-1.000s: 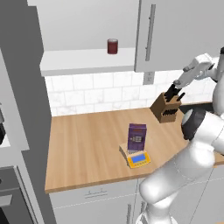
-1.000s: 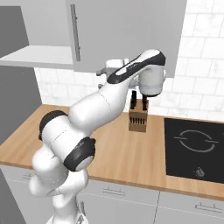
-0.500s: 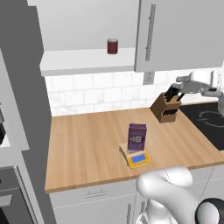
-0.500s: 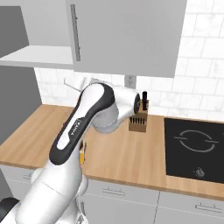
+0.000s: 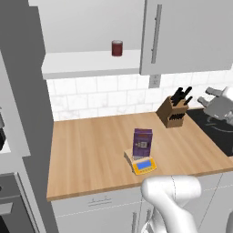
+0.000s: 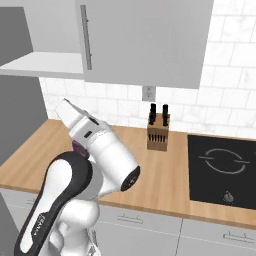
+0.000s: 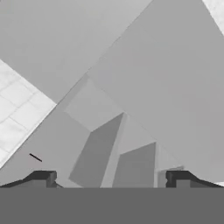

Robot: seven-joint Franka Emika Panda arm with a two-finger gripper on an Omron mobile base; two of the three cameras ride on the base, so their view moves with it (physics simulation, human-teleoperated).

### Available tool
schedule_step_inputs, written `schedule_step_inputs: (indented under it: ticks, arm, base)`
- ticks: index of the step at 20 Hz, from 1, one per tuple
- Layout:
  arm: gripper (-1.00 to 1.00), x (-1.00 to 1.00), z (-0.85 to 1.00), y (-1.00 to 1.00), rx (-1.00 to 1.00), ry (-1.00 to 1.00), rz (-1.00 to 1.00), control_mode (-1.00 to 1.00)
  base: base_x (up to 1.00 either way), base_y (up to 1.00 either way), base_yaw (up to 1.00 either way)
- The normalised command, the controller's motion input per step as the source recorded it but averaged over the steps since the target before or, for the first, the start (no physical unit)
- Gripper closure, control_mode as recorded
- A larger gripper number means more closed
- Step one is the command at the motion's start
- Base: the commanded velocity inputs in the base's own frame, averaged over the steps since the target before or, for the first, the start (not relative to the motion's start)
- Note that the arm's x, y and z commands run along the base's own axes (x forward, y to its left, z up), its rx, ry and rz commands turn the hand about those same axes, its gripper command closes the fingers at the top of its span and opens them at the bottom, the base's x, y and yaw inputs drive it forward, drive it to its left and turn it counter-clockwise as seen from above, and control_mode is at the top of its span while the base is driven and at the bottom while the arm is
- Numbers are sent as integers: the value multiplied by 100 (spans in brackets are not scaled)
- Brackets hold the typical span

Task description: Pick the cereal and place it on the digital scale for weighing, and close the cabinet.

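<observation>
A simulated kitchen with white tiled wall and a long wooden counter (image 5: 91, 154), where the cereal (image 5: 142, 143), a thin dark purple box, stands upright on the digital scale (image 5: 143, 164) near the counter's front edge; the box covers the weighing plate and only the yellow-orange front with its blue display shows. That part of the job looks done. Above, the cabinet (image 5: 182, 32) remains open on its left side, its white shelf (image 5: 91, 61) bare but for a short dark red can (image 5: 117, 48) standing near the closed door's edge. The grey panel at far left appears to be the side of the tall oven housing. A knife block (image 5: 173, 113) sits against the wall to the right, beside the black hob (image 6: 222, 167). The gripper (image 7: 109, 178) is raised with nothing between its fingertips (image 7: 43, 177), which stand wide apart, facing grey cabinet panels and a patch of tile; in the left base view the hand (image 5: 218, 102) hangs off to the right, over the hob. The door is judged a light, rigid panel that swings on hinges: a push on its flat face near the free edge, or on the long bar handle, should serve better than a pinch. The tall, narrow box would likely tip if brushed, so the arm's sweep should pass well clear of it
</observation>
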Motion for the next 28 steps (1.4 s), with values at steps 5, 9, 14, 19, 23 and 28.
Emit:
schedule_step_inputs:
  ticks: [5,9,14,19,23,28]
  arm:
    - [-100,-58,16,-18,24,0,9,-100]
    - [-100,-24,0,0,12,13,10,-100]
    - [-100,-35,-5,45,-5,0,7,-100]
    - [-100,-27,-41,100,10,0,0,-100]
    - [-100,-12,-35,100,8,1,0,-100]
    - [-100,-32,-47,100,1,-3,-7,-100]
  base:
    - [0,0,0]
    - [0,0,0]
    - [0,0,0]
    - [0,0,0]
    - [0,0,0]
    - [0,0,0]
